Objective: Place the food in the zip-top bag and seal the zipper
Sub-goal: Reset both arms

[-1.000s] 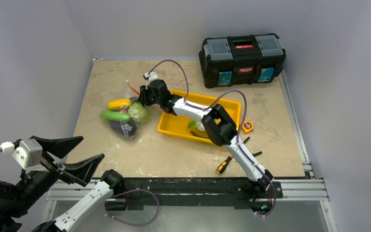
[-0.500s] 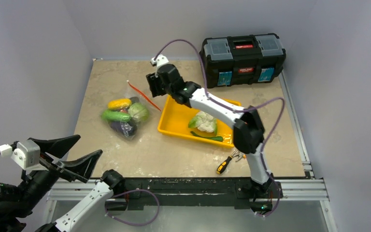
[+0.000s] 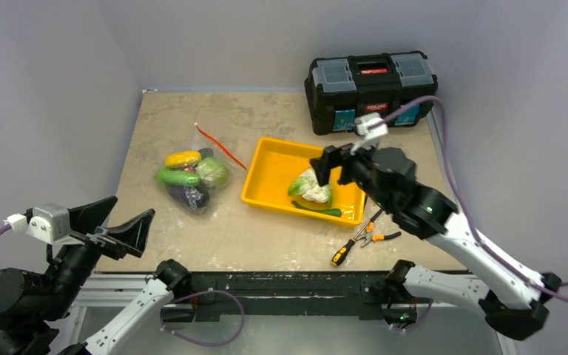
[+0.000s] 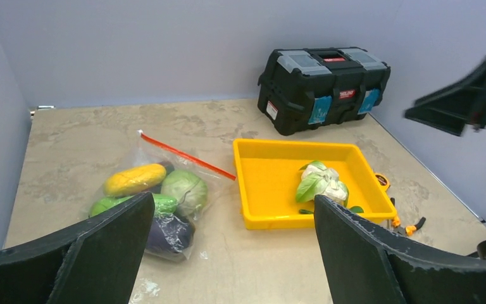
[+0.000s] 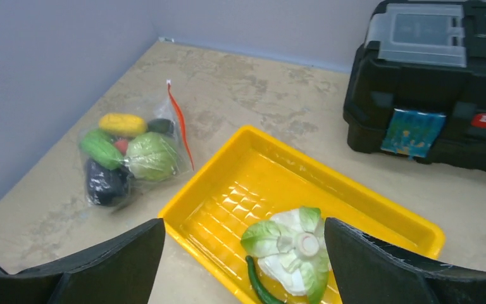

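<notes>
1. Tray (image 3: 270,174): bright yellow.
2. Zipper (image 3: 220,146): red-orange, on the clear zip-top bag (image 4: 155,152).
3. Cauliflower (image 3: 312,188): white and green.
4. Tabletop (image 3: 170,122): beige, marbled.
5. Toolbox (image 3: 370,92): black (grey lid panels).

Nothing can be read. The black plastic toolbox (image 3: 370,90) at 1 o'clock bears a red label (image 3: 376,107) with white lettering on its front, too blurred to make out; the blue sticker (image 3: 344,118) at its 9 o'clock shows illegible print

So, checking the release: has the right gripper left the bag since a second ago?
Yes: the right gripper swung rightward, from the zip-top bag to over the yellow tray.
</notes>
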`<state>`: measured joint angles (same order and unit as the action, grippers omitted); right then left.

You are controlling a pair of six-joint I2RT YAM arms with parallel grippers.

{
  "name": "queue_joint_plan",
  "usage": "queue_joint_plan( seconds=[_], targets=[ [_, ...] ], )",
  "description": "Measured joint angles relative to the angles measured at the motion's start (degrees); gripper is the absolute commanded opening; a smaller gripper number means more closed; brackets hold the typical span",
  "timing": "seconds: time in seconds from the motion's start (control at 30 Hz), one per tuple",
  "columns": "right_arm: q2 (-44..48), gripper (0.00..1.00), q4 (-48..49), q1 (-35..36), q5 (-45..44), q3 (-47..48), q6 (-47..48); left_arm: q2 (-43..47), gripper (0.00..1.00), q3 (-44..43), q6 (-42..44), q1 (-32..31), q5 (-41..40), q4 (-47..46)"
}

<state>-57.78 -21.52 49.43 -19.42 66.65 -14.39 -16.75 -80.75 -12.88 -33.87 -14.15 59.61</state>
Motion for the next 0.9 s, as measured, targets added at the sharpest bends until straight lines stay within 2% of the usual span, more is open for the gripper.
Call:
queue_joint_plan(
  seconds=[0.27, 0.37, 0.47, 0.73, 0.9],
  targets=[
    [27.1, 0.99, -8.5, 0.0, -4.9, -2.1, -2.7, -1.4, 0.95, 0.3, 0.0, 0.0, -2.8, -0.9],
    [34.0, 0.99, -8.7, 0.0, -7.2, -1.6, -3.0, -1.4, 0.95, 0.3, 0.1, 0.0, -4.0, -1.4],
    [36.1, 0.99, -8.8, 0.0, -9.5, -0.4, -3.2, -1.3, 0.95, 0.3, 0.1, 0.0, -5.2, -2.1],
    [34.9, 0.99, -11.1, 0.0, -16.6, 1.1, -4.9, -0.1, 0.94, 0.2, 0.4, 0.0, -7.6, -3.1],
    [34.8, 0.99, -11.0, 0.0, -17.6, 0.8, -6.5, -0.1, 0.94, -0.4, 0.5, 0.0, -7.8, -3.0]
  ],
)
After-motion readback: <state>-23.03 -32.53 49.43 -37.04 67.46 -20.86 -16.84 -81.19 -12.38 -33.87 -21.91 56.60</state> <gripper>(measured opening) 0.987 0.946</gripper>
